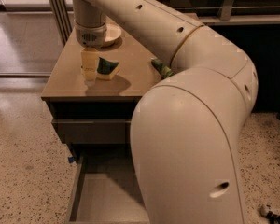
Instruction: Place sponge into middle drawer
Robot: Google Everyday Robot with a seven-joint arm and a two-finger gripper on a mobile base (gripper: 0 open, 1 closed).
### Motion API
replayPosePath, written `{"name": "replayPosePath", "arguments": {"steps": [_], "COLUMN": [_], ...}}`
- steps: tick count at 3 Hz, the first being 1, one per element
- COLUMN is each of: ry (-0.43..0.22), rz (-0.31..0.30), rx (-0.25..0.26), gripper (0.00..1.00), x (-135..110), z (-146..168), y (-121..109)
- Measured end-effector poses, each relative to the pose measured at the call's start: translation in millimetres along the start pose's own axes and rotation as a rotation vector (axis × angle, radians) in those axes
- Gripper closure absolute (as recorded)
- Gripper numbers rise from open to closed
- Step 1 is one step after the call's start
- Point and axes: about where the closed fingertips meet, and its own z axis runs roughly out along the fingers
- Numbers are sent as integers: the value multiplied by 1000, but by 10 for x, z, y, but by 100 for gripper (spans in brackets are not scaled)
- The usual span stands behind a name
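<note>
Gripper point(89, 65) points straight down onto the tabletop point(65, 85), against the left side of the sponge point(107, 68). Whether it is open or clamped: cannot tell. Sponge lies mid-tabletop, dark green face showing, yellow edge toward the camera. Pale bowl point(114, 33) sits behind, partly hidden by the wrist. Snack bag point(161, 69) to the right is mostly covered by the arm point(196, 139). Middle drawer point(107, 200) stands open below 1 closed drawer front point(91, 130). The arm blocks its right half.
</note>
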Motion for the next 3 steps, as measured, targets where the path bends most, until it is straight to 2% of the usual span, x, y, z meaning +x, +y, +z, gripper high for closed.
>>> {"name": "replayPosePath", "arguments": {"steps": [1,2,3], "ry": [20,-13,-83], "rz": [91,159,194], "rx": [-42,-65,-53], "gripper": [0,0,0], "x": [44,127,251], "z": [115,194,206], "y": [43,108,117]}}
